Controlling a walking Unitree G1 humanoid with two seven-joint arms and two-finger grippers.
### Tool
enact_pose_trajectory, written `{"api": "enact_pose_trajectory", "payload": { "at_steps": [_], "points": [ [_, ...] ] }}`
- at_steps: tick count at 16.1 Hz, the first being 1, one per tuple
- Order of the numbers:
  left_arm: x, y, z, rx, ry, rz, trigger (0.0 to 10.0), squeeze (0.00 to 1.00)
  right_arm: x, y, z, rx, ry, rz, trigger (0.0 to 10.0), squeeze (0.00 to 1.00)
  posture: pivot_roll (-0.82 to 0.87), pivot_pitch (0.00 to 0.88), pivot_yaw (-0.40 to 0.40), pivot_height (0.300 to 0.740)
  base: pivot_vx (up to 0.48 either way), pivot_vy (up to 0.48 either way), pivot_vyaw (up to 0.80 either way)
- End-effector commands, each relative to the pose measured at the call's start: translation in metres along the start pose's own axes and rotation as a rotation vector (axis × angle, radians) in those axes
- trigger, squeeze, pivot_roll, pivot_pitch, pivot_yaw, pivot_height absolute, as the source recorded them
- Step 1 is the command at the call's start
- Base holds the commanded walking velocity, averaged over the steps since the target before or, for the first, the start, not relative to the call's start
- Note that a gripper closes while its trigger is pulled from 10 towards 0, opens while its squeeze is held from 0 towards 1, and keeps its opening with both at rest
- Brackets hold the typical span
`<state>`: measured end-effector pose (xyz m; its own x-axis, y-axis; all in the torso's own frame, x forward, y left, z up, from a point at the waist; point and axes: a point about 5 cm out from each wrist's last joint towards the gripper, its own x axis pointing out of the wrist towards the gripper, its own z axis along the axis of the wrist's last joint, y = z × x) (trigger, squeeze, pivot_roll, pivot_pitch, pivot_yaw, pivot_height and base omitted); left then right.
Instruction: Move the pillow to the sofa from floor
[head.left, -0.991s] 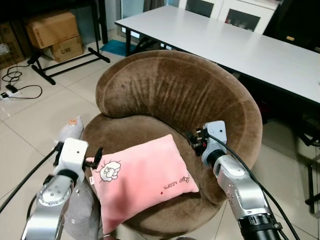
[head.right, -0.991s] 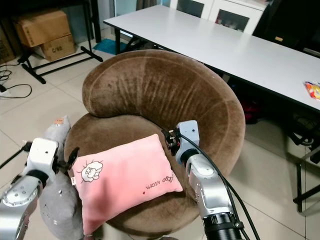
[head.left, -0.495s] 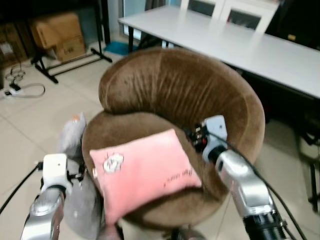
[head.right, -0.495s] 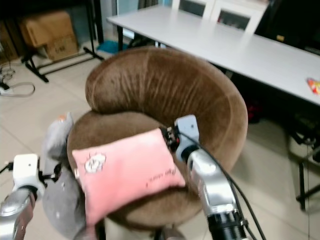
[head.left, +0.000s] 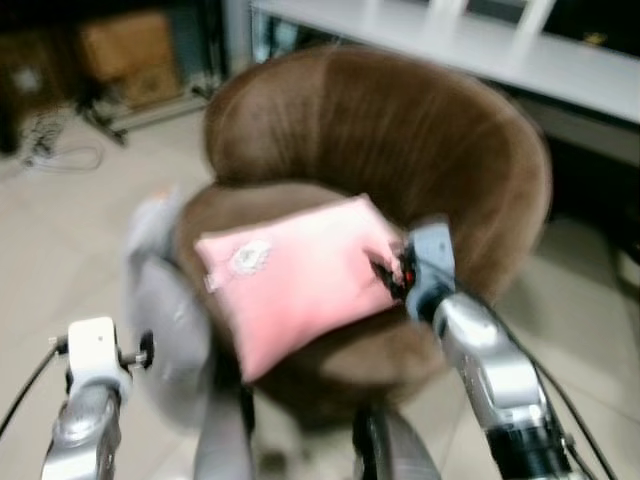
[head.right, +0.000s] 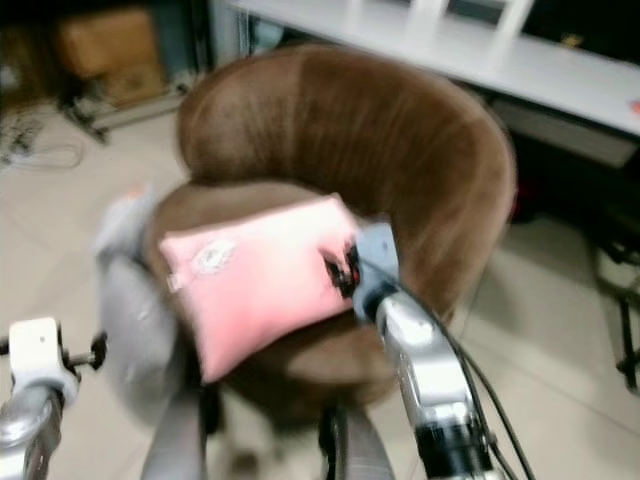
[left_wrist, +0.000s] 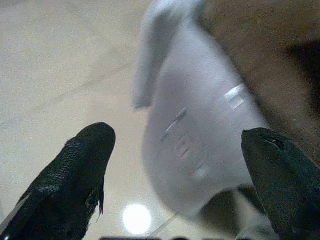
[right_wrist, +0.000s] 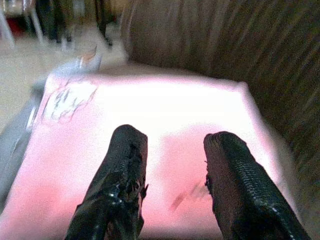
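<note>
On the seat: pink pillow (head.left: 300, 275), lying tilted across the brown cushion, one corner jutting past the front edge — small cartoon patch near its left end.
Sofa: round brown tub chair (head.left: 400, 140), curved back rising behind the pillow.
Right gripper: (right_wrist: 172, 165) at the pillow's right edge, black fingers (right_wrist: 122, 175) parted over the pink fabric, clamped on nothing.
Left gripper: (left_wrist: 185, 165) low at the left of the chair, well apart from the pillow, fingers spread wide, holding nothing.
Beside the chair: grey pillow slumped against the seat's left side — also seen between the left fingers.
Behind: long white table (head.left: 480, 45); cardboard box (head.left: 125, 45) at far left; pale tiled floor (head.left: 60, 250).
Sharpness: head views blurred.
</note>
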<state>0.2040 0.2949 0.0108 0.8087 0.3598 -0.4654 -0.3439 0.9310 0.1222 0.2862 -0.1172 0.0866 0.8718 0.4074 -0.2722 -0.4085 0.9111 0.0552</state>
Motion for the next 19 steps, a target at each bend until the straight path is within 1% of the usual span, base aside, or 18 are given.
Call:
{"api": "enact_pose_trajectory", "payload": {
  "at_steps": [1,2,3,6,9,10,11,12,13,14,17,18,19],
  "points": [
    [0.006,-0.002,0.019,-0.071,-0.08,-0.003,10.0,0.56,0.001,-0.004,0.019,-0.029,-0.062,-0.004,10.0,0.0,-0.1,0.0,-0.105,0.603,0.0,0.0,0.0],
    [0.007,0.001,0.019,-0.136,-0.09,0.008,10.0,1.0,0.001,-0.004,0.02,-0.036,-0.064,-0.001,10.0,0.0,-0.1,0.0,-0.108,0.603,0.0,0.0,0.0],
    [0.008,0.003,0.019,-0.169,-0.094,0.019,10.0,1.0,0.002,-0.005,0.022,-0.041,-0.066,0.0,10.0,0.0,-0.1,0.0,-0.11,0.603,0.0,0.0,0.0],
    [0.011,0.006,0.017,-0.166,-0.095,0.021,10.0,1.0,0.002,-0.005,0.024,-0.059,-0.069,0.011,10.0,0.0,-0.1,0.0,-0.115,0.603,0.0,0.0,0.0],
    [0.013,0.005,0.023,-0.162,-0.121,0.009,10.0,1.0,0.002,-0.004,0.023,-0.061,-0.058,0.002,10.0,0.0,-0.1,0.0,-0.121,0.603,0.0,0.0,0.0],
    [0.015,0.003,0.026,-0.184,-0.141,-0.026,10.0,1.0,0.002,-0.006,0.023,-0.061,-0.061,-0.018,10.0,0.0,-0.11,0.0,-0.118,0.603,0.0,0.0,0.0],
    [0.016,0.0,0.03,-0.218,-0.166,-0.087,10.0,1.0,0.003,-0.007,0.025,-0.055,-0.067,-0.037,10.0,0.0,-0.11,0.0,-0.116,0.603,0.0,0.0,0.0],
    [0.018,-0.007,0.037,-0.27,-0.192,-0.158,10.0,1.0,0.002,-0.007,0.026,-0.056,-0.07,-0.037,10.0,0.0,-0.12,0.0,-0.117,0.603,0.0,0.0,0.0],
    [0.019,-0.008,0.039,-0.285,-0.196,-0.169,10.0,1.0,0.002,-0.007,0.026,-0.058,-0.071,-0.037,10.0,0.0,-0.12,0.0,-0.118,0.603,0.0,0.0,0.0],
    [0.029,-0.009,0.043,-0.335,-0.176,-0.172,10.0,1.0,0.002,-0.007,0.028,-0.077,-0.077,-0.04,10.0,0.0,-0.13,0.0,-0.12,0.603,0.0,0.0,0.0],
    [0.038,-0.011,0.052,-0.423,-0.169,-0.185,10.0,1.0,0.002,-0.008,0.03,-0.105,-0.078,-0.039,10.0,0.0,-0.15,0.0,-0.123,0.603,0.0,0.0,0.0],
    [0.042,-0.015,0.056,-0.432,-0.165,-0.201,10.0,1.0,0.002,-0.01,0.031,-0.134,-0.071,-0.046,10.0,0.0,-0.17,0.0,-0.118,0.603,0.0,0.0,0.0],
    [0.045,-0.022,0.06,-0.403,-0.16,-0.229,10.0,1.0,0.002,-0.011,0.029,-0.18,-0.059,-0.055,10.0,0.0,-0.18,0.0,-0.112,0.603,0.0,0.0,0.0]
  ]
}}
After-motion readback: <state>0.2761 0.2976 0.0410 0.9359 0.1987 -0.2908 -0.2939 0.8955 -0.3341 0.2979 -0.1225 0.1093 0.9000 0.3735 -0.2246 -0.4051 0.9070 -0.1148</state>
